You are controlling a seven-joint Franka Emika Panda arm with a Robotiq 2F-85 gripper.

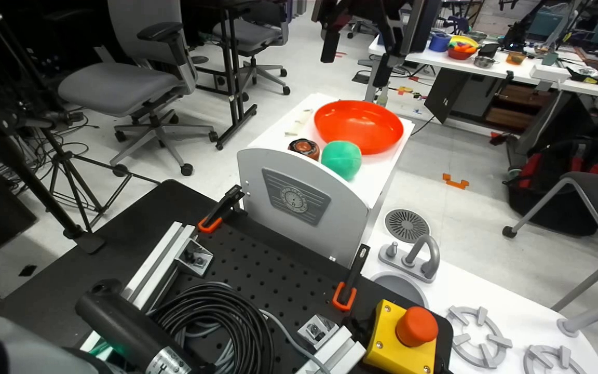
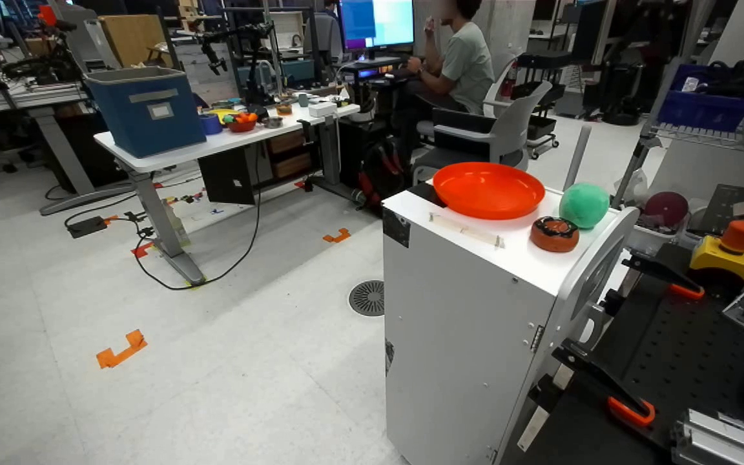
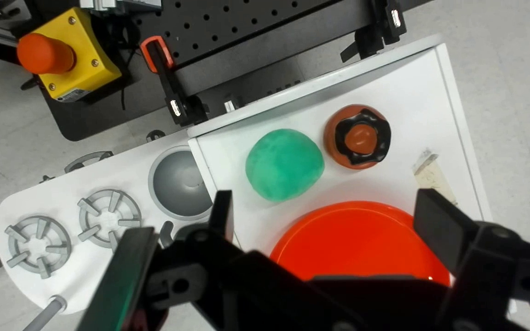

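Gripper (image 3: 331, 216) hangs over the white cabinet (image 2: 456, 336), fingers (image 3: 221, 211) spread wide apart. Nearest thing is the orange-red bowl (image 1: 358, 124): framed between the fingers in the wrist view, partly hidden by the gripper's body there, and visibly apart from them in an exterior view. It sits on the cabinet top, at the end away from the gray panel (image 1: 299, 197).

Around it: green ball (image 3: 285, 165) near the rim, brown round piece (image 3: 358, 138) with a black wavy ring on top just beside the ball; can't tell whether those two touch. Tape strip (image 3: 435, 179) lies next to the bowl, running roughly along the side edge of the top.

In the way toward the black pegboard (image 1: 283, 280): that panel stands upright along the edge, ball and brown piece sitting between it and the bowl. Two clamps (image 1: 221, 208) with orange ends are at the board's edge. Further back on it: cable coil (image 1: 260, 332), yellow box (image 1: 387, 332) with a red-orange button (image 1: 417, 326). White counter (image 3: 53, 197) beside the cabinet, lower down, has a sink (image 3: 177, 184), faucet (image 1: 431, 252) and burners (image 3: 130, 223).

Bowl orientation: base down, hollow side facing up, rim about level. Outline is round, so no one direction counts as its long axis.
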